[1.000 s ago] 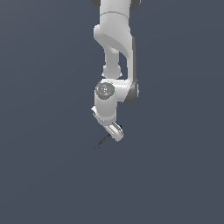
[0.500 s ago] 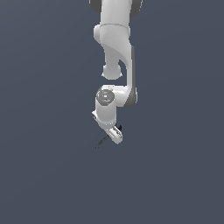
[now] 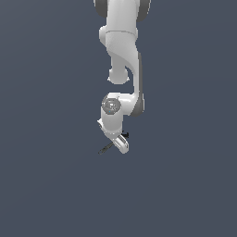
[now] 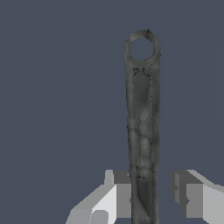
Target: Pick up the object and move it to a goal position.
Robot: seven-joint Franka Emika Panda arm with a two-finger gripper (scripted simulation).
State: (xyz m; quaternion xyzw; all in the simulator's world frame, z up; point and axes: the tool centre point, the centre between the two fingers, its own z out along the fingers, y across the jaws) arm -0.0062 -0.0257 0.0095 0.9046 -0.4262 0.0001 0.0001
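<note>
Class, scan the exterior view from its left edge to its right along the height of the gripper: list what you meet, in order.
Bare dark background → the thin handle of the wrench-like tool, jutting out toward the exterior view's left → the white gripper → bare background again.

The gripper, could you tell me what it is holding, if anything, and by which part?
Nothing is clearly held: the gripper straddles the wrench at the handle's end opposite the ring, one finger beside it, the other apart.

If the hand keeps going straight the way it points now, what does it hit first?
Most likely the wrench: its handle already runs between the fingers of the hand. One finger looks close to it, the other apart. Past the wrench only the plain dark surface shows; depth is unclear.
</note>
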